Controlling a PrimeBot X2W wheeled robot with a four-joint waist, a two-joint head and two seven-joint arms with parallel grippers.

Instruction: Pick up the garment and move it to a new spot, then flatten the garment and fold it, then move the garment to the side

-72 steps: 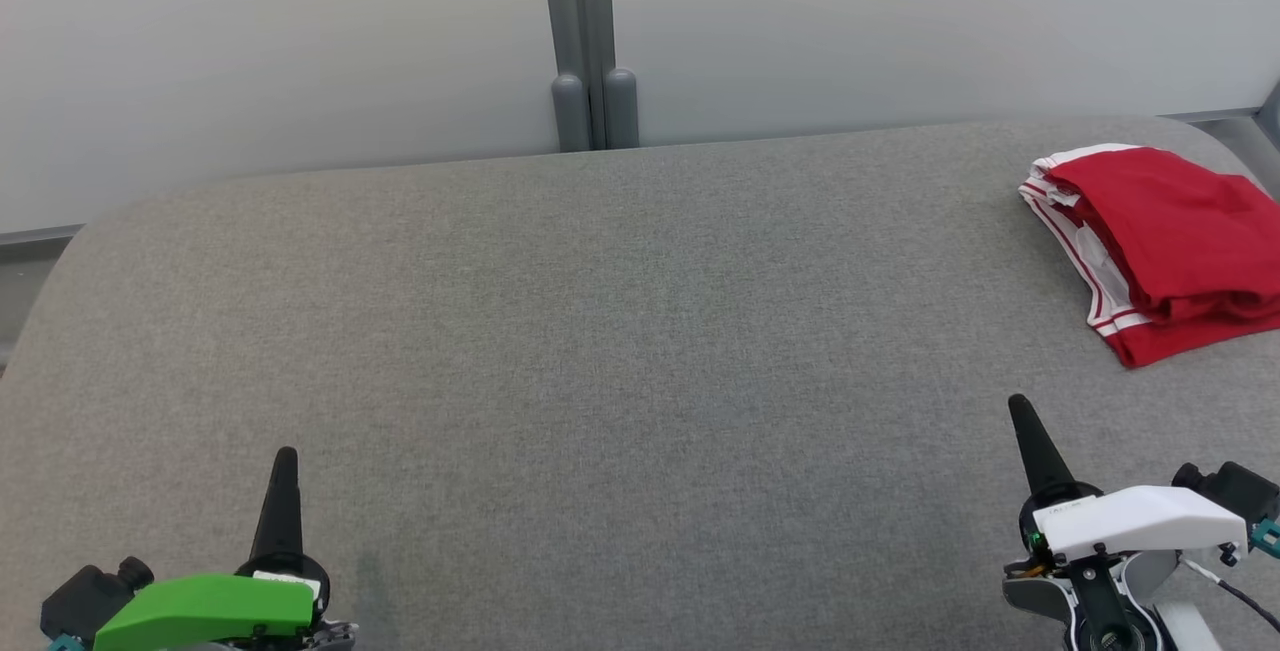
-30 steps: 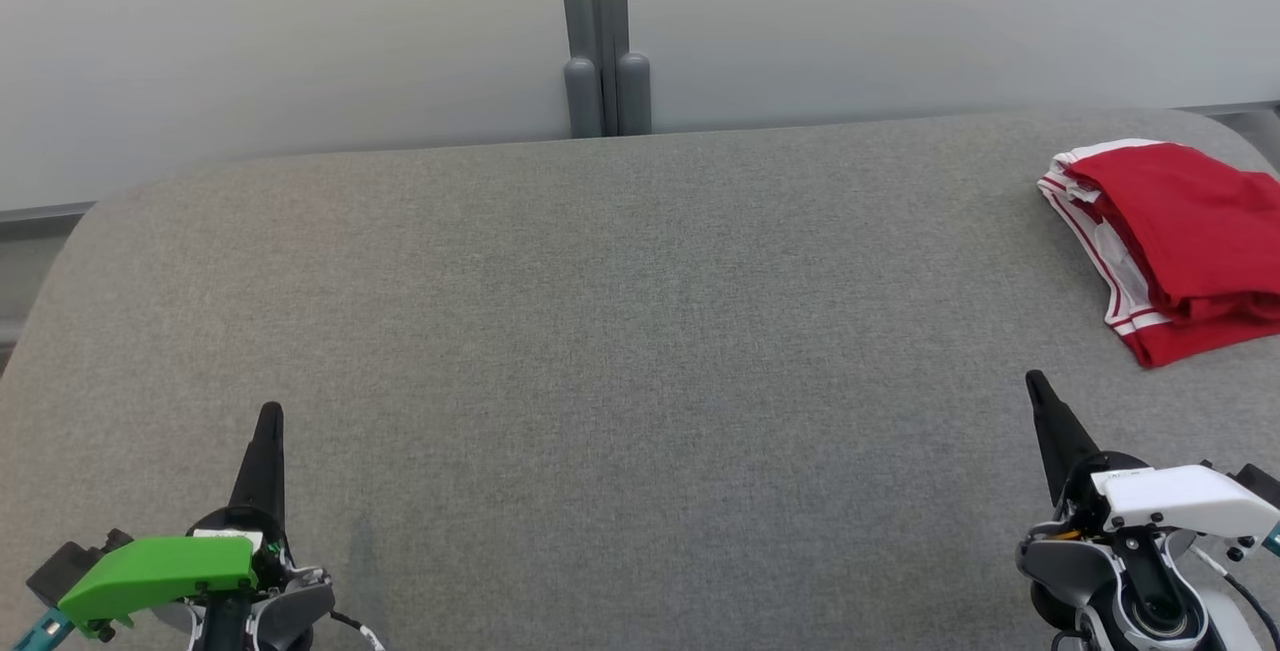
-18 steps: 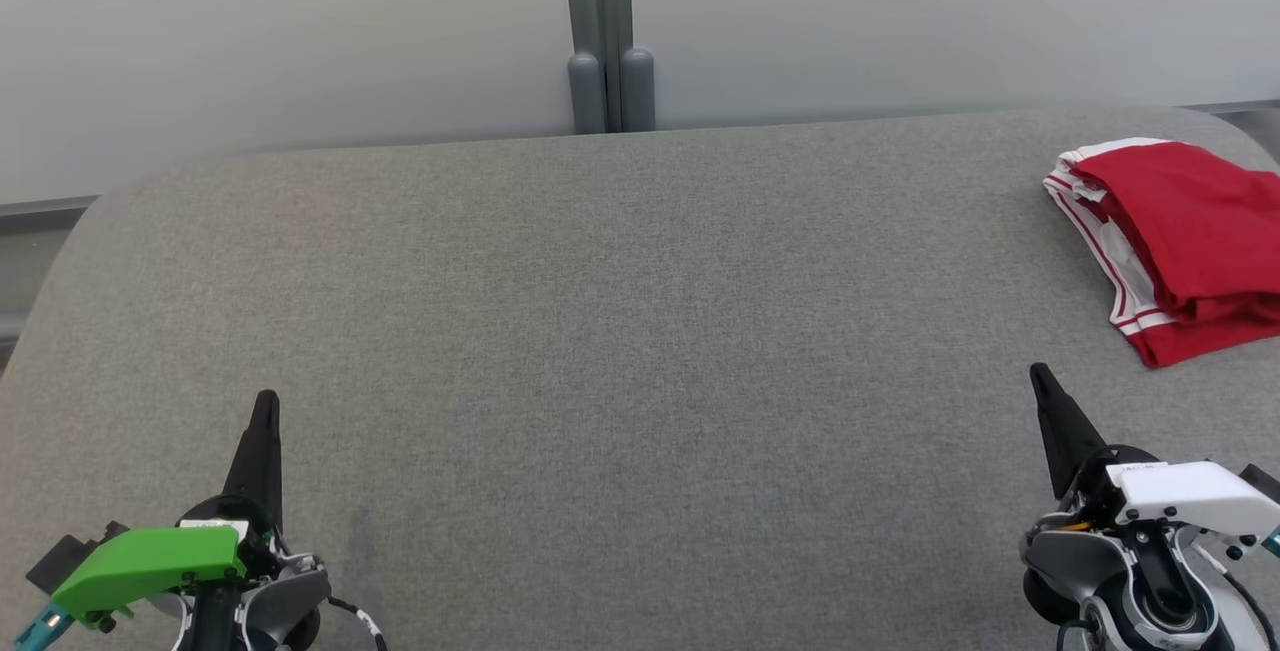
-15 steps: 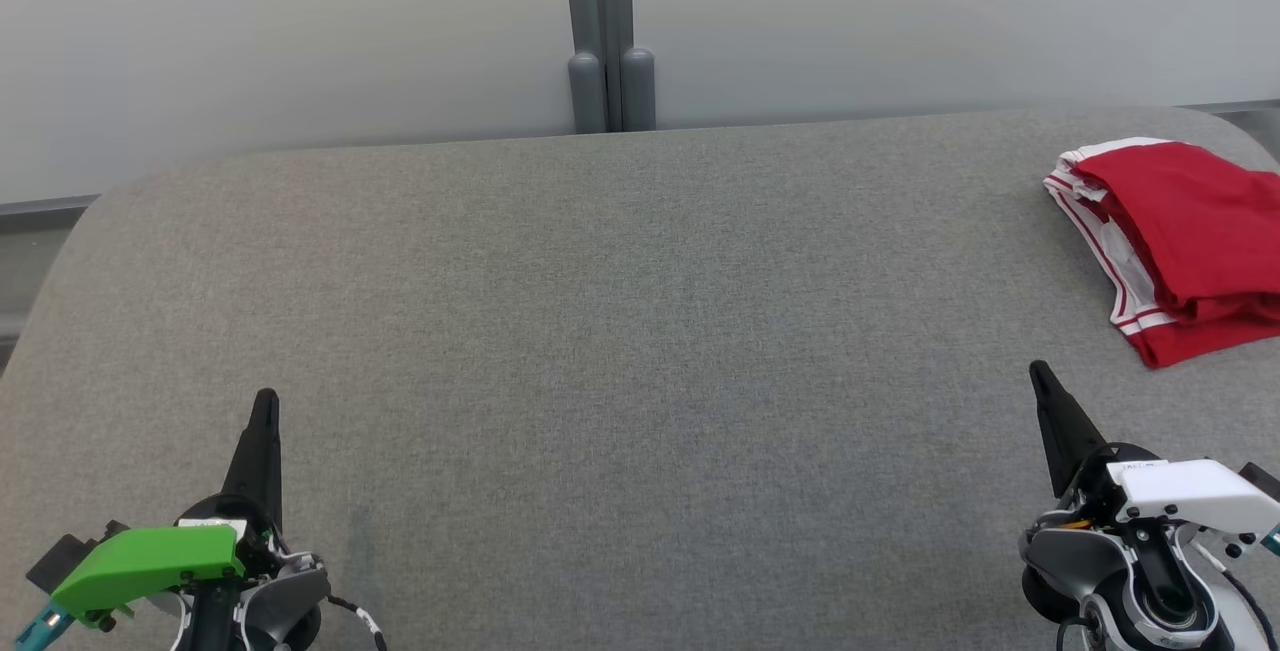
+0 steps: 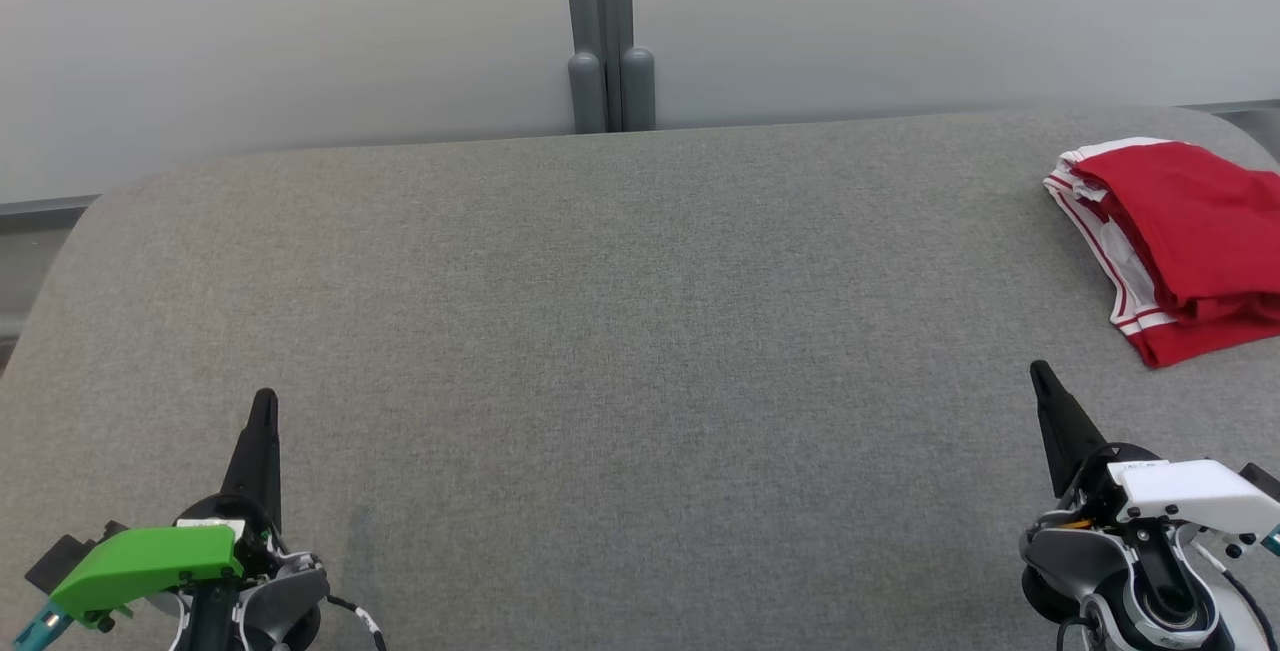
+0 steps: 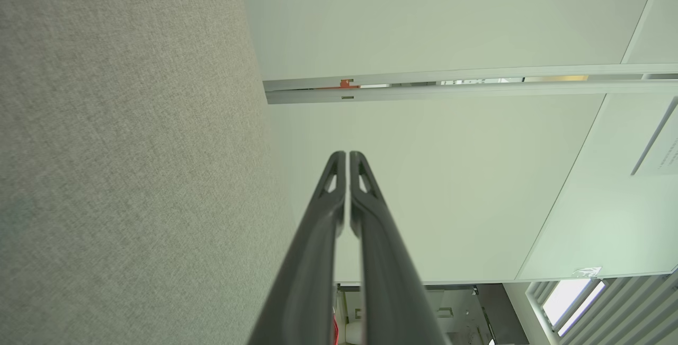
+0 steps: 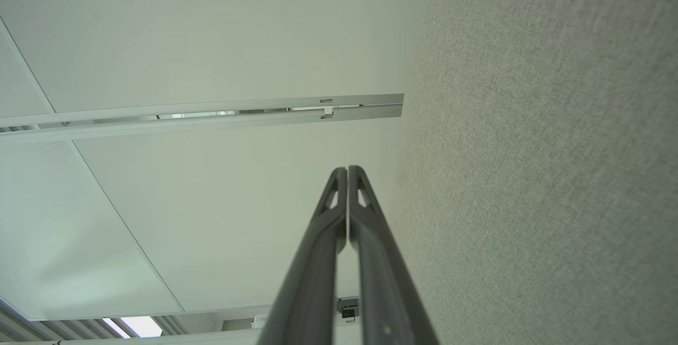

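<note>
Garment [image 5: 1185, 231]: red, white-trimmed, lay folded at the far right of the grey padded surface [image 5: 640, 331]. Left gripper [image 5: 264, 401], right gripper [image 5: 1040, 371]: fingers pressed together, empty, near edge. Step: side placement apparently done; next move likely called only for parking.
</note>
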